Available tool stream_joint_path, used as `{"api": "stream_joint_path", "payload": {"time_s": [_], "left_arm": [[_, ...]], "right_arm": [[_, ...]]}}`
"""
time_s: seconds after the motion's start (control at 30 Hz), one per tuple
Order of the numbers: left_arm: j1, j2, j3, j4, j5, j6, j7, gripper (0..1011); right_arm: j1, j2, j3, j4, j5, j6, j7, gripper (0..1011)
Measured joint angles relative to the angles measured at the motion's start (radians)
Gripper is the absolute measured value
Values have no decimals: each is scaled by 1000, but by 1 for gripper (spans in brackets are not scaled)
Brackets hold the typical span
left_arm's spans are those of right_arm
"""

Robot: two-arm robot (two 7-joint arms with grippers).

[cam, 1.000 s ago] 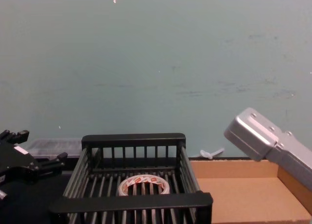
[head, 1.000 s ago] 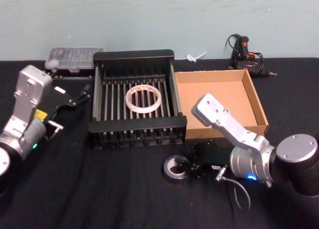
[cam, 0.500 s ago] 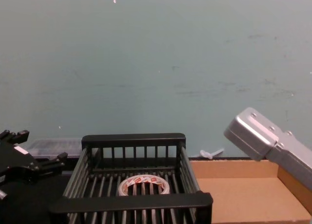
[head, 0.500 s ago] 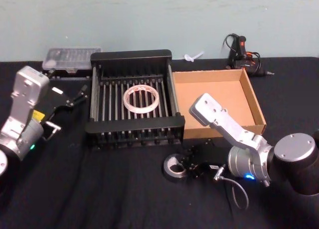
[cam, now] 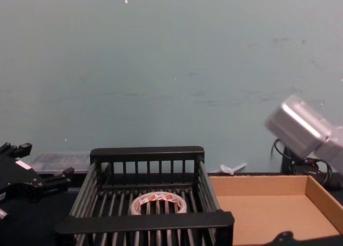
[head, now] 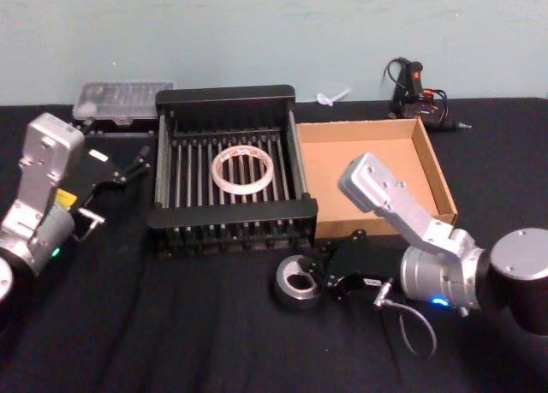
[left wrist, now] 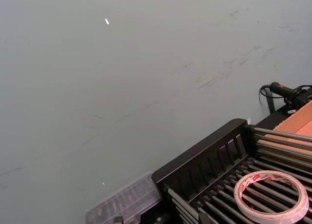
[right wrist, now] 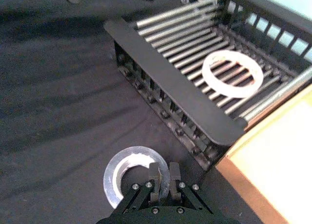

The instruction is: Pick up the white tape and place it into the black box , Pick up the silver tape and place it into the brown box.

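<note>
- Black cloth covers the table [head: 171, 342]; black box [head: 231, 224] sits mid-table, brown box [head: 428, 166] just beside it on the robot's right, walls close or touching.
- White tape [head: 244, 167] lies flat on the barred bottom of the black box, roughly centred. Same ring shows in the left wrist view [left wrist: 271, 195], right wrist view [right wrist: 233, 72] and chest view [cam: 158, 203], red print on its inner core.
- Silver tape [head: 296, 282] is held by the right gripper, being lifted off the cloth in front of the black box, near that box's front right corner, outside both boxes. It looks slightly tilted in the head view; can't tell if it's fully off the cloth.
- Right gripper [head: 320, 281] is low at the table, in front of the brown box, reaching toward the robot's left. Right wrist view: its fingers [right wrist: 155, 177] are pressed close together over the near wall of the silver tape [right wrist: 127, 173], one inside the core and one outside, pinching the roll's wall.
- Brown box interior is bare cardboard [cam: 268, 208].
- Left gripper [head: 128, 166] hangs just beside the black box's left wall, above the cloth, touching nothing. Fingers spread apart in the head view; chest view shows it at the left edge [cam: 32, 181].
- Clear plastic case [head: 124, 98] stands behind the left gripper near the wall.
- Black tool with red trim and cable [head: 415, 89] lies behind the brown box's far right corner.
</note>
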Motion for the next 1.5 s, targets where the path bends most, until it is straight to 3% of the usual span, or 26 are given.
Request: {"api": "stream_joint_path", "payload": {"time_s": [0.43,0.77,1.13,1.5], "left_arm": [[0,0,0,0,0,0,0,1001],[0,0,0,0,0,0,0,1001],[0,0,0,0,0,0,0,1001],[0,0,0,0,0,0,0,1001]], "right_arm": [[-30,62,66,-81,73,-107,-9,135],[-24,57,134,-95,95,-163,-83,135],[29,-23,205,-21,67,-171,-212,135],[131,-110,199,134,0,-139,-267,135]]}}
